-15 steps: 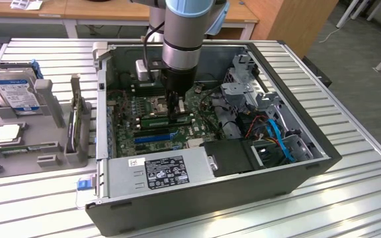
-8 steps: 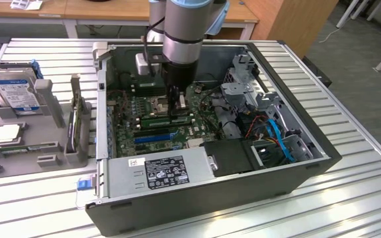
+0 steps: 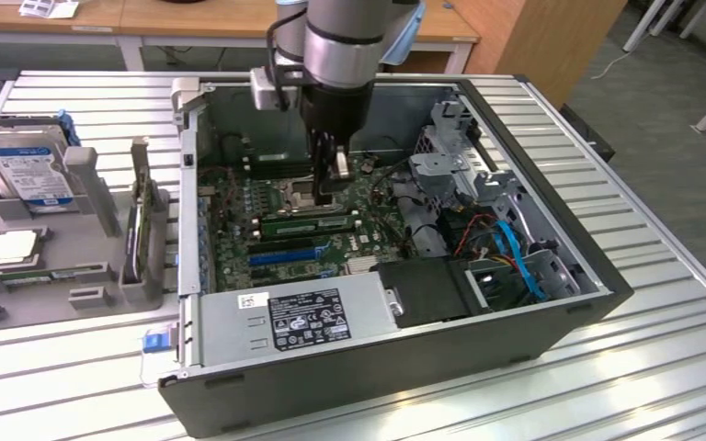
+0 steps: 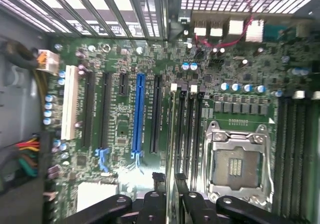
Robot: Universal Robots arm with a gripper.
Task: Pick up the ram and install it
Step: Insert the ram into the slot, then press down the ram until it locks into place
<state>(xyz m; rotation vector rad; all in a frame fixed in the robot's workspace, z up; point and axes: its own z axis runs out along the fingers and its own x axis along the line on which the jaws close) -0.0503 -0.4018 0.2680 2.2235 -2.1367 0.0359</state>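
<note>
Gripper (image 3: 332, 188) just above ram (image 4: 178, 186), low over motherboard (image 4: 125, 109) slots (image 4: 187, 129) — ram standing in a slot, not held.

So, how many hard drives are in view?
1: the hard drive stands in the gray holder, at the exterior view's left of the computer case. Others may be hidden inside.

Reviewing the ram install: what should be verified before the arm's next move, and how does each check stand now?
1. Open black computer case leaves the green motherboard reachable: ok.
2. Gripper is over the black memory slots beside the silver processor socket: ok.
3. Long green ram stick lies along a slot: ok.
4. Ram fully seated: cannot tell.
5. Red and blue cables are away from the slots: ok.
</note>
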